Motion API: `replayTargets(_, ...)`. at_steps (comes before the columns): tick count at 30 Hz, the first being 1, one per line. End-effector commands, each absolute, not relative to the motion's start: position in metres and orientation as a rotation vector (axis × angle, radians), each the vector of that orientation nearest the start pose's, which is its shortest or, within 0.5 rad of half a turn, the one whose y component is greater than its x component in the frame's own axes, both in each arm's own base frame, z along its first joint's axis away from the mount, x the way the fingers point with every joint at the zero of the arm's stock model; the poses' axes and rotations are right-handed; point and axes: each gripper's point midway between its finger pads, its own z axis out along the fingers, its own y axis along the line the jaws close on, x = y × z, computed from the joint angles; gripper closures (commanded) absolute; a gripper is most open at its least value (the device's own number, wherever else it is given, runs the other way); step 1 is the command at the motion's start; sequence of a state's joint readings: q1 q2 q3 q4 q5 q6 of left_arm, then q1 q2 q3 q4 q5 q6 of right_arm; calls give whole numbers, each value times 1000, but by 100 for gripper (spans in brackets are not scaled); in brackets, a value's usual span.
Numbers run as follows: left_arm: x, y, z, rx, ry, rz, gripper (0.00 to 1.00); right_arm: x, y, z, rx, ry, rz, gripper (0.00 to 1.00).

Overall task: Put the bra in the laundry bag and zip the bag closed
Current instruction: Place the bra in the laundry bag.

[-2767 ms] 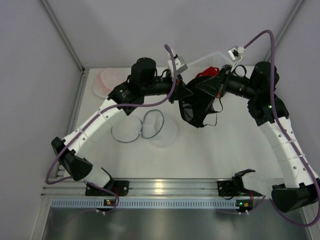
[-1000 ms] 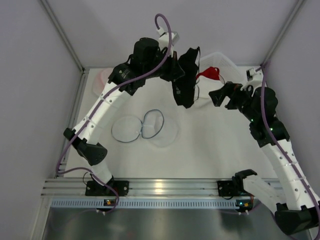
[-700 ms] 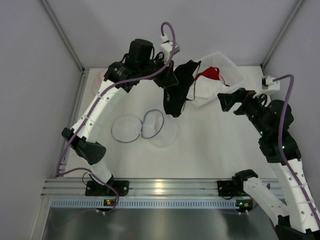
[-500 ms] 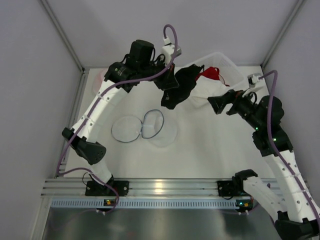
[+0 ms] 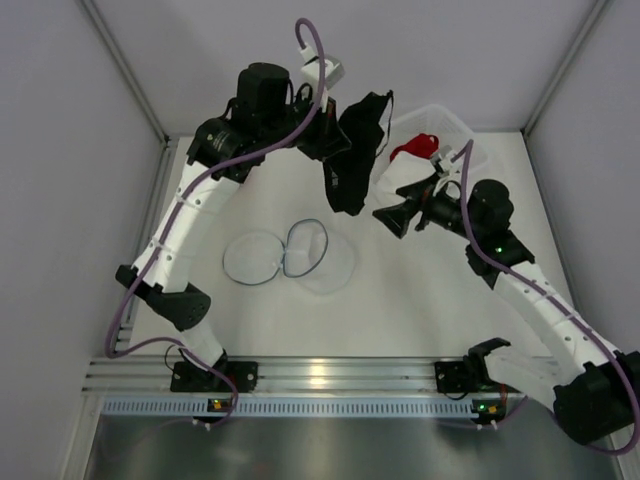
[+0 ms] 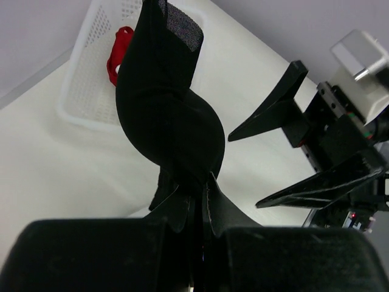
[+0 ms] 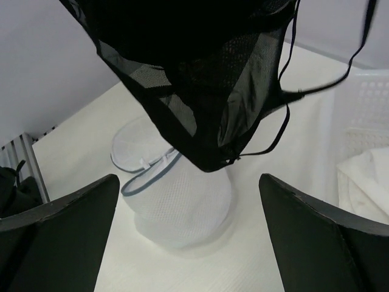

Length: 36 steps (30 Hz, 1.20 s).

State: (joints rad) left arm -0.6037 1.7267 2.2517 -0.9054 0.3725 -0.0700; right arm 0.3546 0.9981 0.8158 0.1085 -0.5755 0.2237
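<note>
The laundry bag [image 5: 300,255] is lying unzipped at centre frame in the top view, its mouth waiting for loading. The white basket [image 5: 455,128], upper right, is holding a red garment [image 5: 418,147] (not your concern). Your left gripper [image 6: 197,204] is pinching the bra [image 5: 352,160] aloft at upper centre, letting it hang free. Your right gripper [image 5: 392,215] is gaping empty beside it, probably to steady it.

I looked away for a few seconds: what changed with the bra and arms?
The right gripper drew back from the bra, then swung in toward it again, open. The left gripper kept its grip, carrying the bra left. The bag and basket stayed put.
</note>
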Motion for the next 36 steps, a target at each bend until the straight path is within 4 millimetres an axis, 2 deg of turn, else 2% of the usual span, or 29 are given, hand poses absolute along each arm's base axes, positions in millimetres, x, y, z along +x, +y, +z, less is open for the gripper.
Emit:
replayTargets(1, 320, -292, 471, 632, 1779, -807, 100, 301, 235, 332, -615, 1424, 850, 1)
replayTargets(3, 324, -289, 472, 585, 1790, -795, 100, 313, 246, 326, -547, 1455, 851, 0)
replayTargets(5, 330, -284, 474, 519, 1804, -774, 100, 329, 244, 327, -413, 1499, 809, 1)
replayTargets(7, 334, -281, 474, 454, 1822, -766, 100, 330, 251, 330, -302, 1506, 890, 1)
replayTargets(8, 337, -279, 474, 431, 1827, -754, 100, 332, 249, 325, -187, 1534, 946, 1)
replayTargets(9, 338, -277, 473, 413, 1832, -748, 100, 333, 252, 321, -129, 1546, 980, 3)
replayTargets(10, 339, -277, 473, 391, 1838, -754, 100, 334, 255, 326, -98, 1521, 1019, 5)
replayTargets(12, 342, -275, 472, 367, 1845, -740, 100, 332, 270, 320, -138, 1528, 1079, 6)
replayTargets(14, 344, -274, 468, 339, 1861, -732, 100, 333, 282, 325, -191, 1515, 1081, 5)
replayTargets(15, 344, -271, 469, 328, 1860, -726, 100, 333, 292, 319, -213, 1534, 1084, 5)
replayTargets(17, 343, -268, 467, 317, 1866, -709, 100, 337, 298, 322, -220, 1535, 1062, 7)
replayTargets(19, 344, -254, 461, 280, 1877, -642, 100, 342, 298, 322, -190, 1559, 1041, 9)
replayTargets(20, 347, -245, 458, 246, 1884, -591, 100, 341, 295, 315, -181, 1604, 1018, 9)
replayTargets(23, 350, -216, 444, 161, 1926, -545, 100, 330, 282, 319, -198, 1635, 958, 7)
replayTargets(24, 350, -207, 442, 136, 1935, -543, 100, 316, 277, 320, -224, 1654, 947, 6)
replayTargets(25, 351, -191, 436, 96, 1948, -530, 100, 310, 275, 316, -239, 1671, 929, 5)
replayTargets(27, 347, -181, 431, 84, 1958, -515, 100, 289, 274, 308, -273, 1712, 924, 4)
replayTargets(29, 335, -174, 427, 76, 1965, -514, 100, 280, 273, 289, -261, 1766, 927, 4)
replayTargets(31, 321, -167, 425, 66, 1964, -519, 100, 281, 270, 267, -218, 1815, 889, 6)
replayTargets(33, 312, -161, 423, 54, 1962, -513, 100, 282, 276, 250, -210, 1864, 874, 8)
replayTargets(35, 303, -153, 421, 31, 1957, -501, 100, 287, 279, 245, -193, 1887, 819, 9)
replayTargets(36, 298, -150, 418, 24, 1960, -499, 100, 288, 292, 244, -208, 1906, 798, 9)
